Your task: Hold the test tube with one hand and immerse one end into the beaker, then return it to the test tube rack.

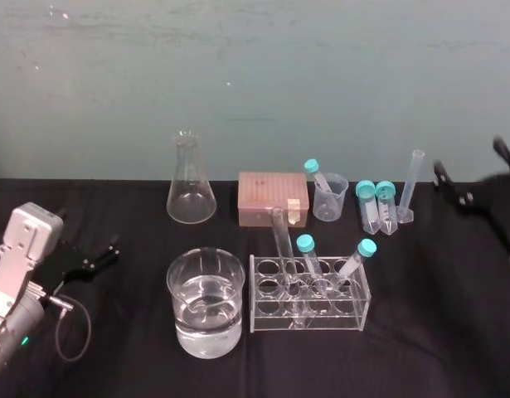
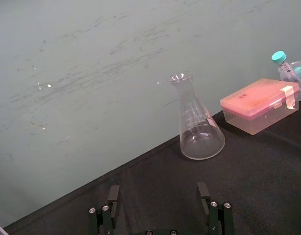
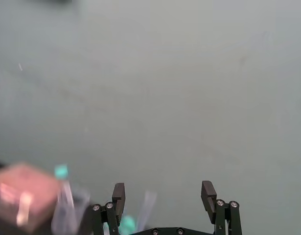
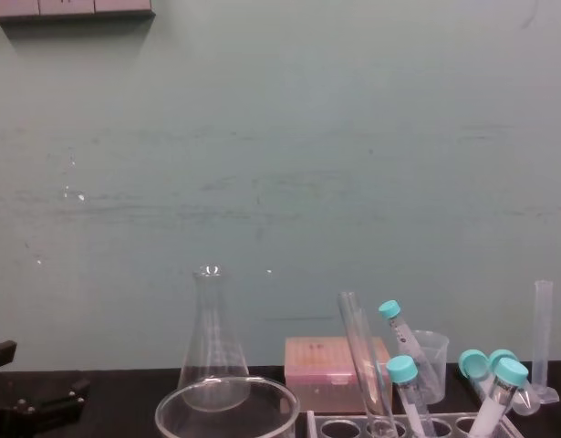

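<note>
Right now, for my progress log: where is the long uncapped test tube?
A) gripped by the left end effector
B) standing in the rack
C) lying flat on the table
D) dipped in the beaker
B: the test tube leans in a hole of the rack, right of the beaker; the left end effector and right end effector are open, off at the sides.

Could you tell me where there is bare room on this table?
Bare black cloth lies between the open left gripper and the wide clear glass beaker, and again right of the pale translucent test tube rack, toward the right gripper. The back row, clear conical flask to thin graduated cylinder, is crowded.
</note>
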